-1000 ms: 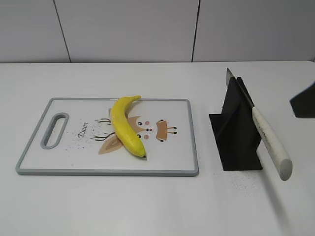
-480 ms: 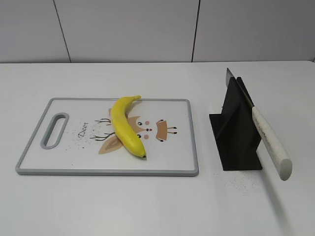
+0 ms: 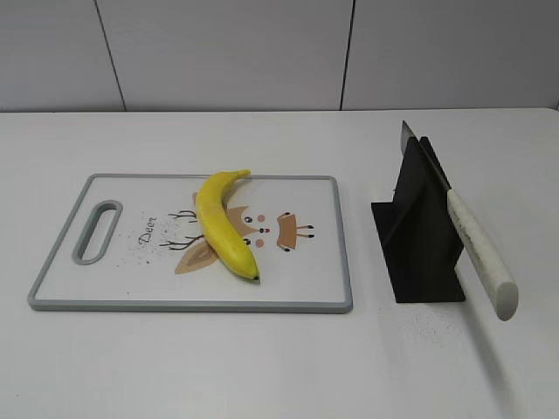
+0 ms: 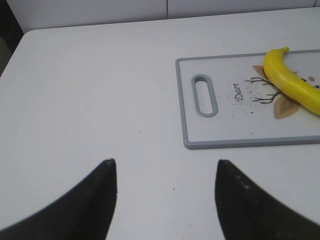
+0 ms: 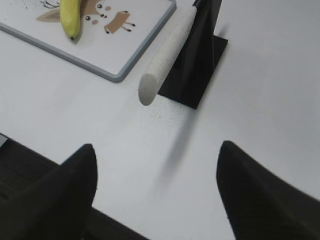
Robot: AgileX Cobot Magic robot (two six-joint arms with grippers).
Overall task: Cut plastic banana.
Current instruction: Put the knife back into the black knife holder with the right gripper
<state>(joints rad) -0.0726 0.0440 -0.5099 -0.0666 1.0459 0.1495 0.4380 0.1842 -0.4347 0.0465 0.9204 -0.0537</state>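
Observation:
The yellow plastic banana (image 3: 223,223) lies on a white cutting board (image 3: 306,279) with a grey rim and a deer drawing. It also shows in the left wrist view (image 4: 292,86) and the right wrist view (image 5: 70,15). A knife with a white handle (image 3: 480,253) rests slanted in a black stand (image 3: 419,236); its handle (image 5: 165,55) points toward my right gripper. My left gripper (image 4: 165,162) is open and empty over bare table, left of the board. My right gripper (image 5: 157,145) is open and empty near the table's front edge. Neither gripper shows in the exterior view.
The board's handle slot (image 4: 204,95) is at its left end. The table's front edge (image 5: 30,150) runs just under my right gripper. A wall (image 3: 262,52) stands behind the white table.
A dark piece of the right arm at the exterior view's right edge one second ago has moved out of view. Banana, board and knife have not moved.

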